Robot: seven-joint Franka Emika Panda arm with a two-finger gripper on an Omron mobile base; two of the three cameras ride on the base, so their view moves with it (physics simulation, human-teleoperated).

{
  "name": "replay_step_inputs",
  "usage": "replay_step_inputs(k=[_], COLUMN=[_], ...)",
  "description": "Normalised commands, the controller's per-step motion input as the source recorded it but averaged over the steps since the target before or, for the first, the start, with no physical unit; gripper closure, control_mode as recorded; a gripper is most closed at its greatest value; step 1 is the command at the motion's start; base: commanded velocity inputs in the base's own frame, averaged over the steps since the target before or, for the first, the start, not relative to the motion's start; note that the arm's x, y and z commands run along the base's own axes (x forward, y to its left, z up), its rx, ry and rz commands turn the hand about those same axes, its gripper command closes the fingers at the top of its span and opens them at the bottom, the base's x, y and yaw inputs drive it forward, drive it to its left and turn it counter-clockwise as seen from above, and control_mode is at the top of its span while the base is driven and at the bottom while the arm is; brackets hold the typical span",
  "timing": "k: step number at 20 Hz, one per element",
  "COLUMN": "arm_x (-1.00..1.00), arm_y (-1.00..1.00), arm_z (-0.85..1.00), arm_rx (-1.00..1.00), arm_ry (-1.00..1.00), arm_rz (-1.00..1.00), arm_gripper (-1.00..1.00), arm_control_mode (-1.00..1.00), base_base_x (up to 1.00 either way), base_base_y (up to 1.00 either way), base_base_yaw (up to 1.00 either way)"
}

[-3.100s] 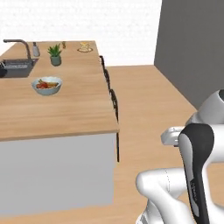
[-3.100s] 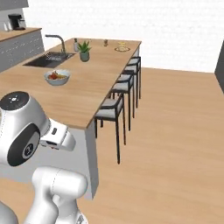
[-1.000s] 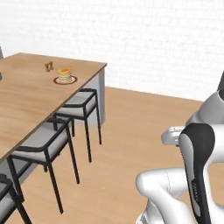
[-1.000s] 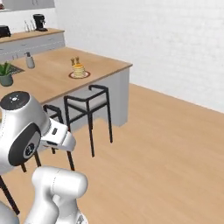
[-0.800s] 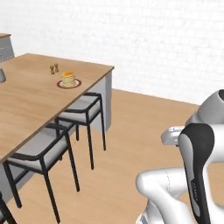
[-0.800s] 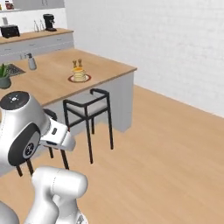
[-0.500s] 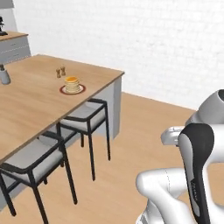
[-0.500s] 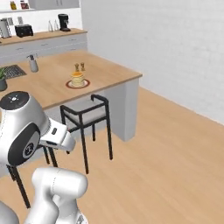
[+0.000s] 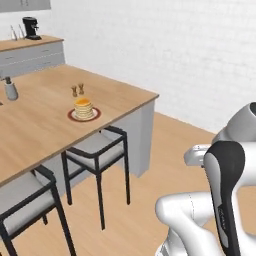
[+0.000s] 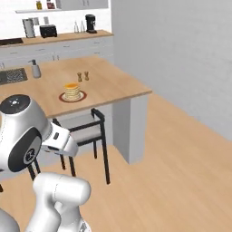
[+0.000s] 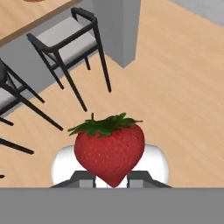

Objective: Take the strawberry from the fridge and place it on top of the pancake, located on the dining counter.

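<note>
1. The gripper (image 11: 111, 177), seen in the hand view, is clenched on the strawberry (image 11: 109, 151), whose pointed end sits between the two dark fingertips (image 11: 84, 176); the green leafy cap faces away from the camera. The berry hangs above the wooden floor (image 11: 175, 96), not yet over any counter.
2. Two dark-framed chairs (image 9: 97, 150) with grey seats stand tucked along the near edge of the dining counter (image 9: 120, 97).
3. The pancake (image 9: 83, 108), on its red plate, rests near the counter's end; two small shakers (image 9: 77, 90) stand just behind it.
4. Against the views of a second ago, the whole scene has shifted: the base has driven on, and the stack now appears larger and nearer. The carry phase is therefore judged nearly complete.
5. What remains, by judgement: extending the arm over the plate and releasing the berry on top of the stack.
6. A wall counter (image 10: 68, 45) with a coffee machine (image 10: 90, 22) lies farthest back.
</note>
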Motion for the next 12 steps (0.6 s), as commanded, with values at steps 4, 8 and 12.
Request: replay_step_inputs(k=[4,8,12], arm_x=[0.0,0.0,0.0], arm_y=[0.0,0.0,0.0], arm_z=[0.0,0.0,0.0], arm_rx=[0.0,0.0,0.0], arm_ry=[0.0,0.0,0.0], arm_rz=[0.0,0.0,0.0], arm_gripper=[1.0,1.0,1.0], arm_control_mode=[1.0,1.0,1.0], base_base_x=[1.0,0.92,0.61], base_base_y=[-0.48,-0.4,-0.08], base_base_yaw=[0.42,0.45,0.5])
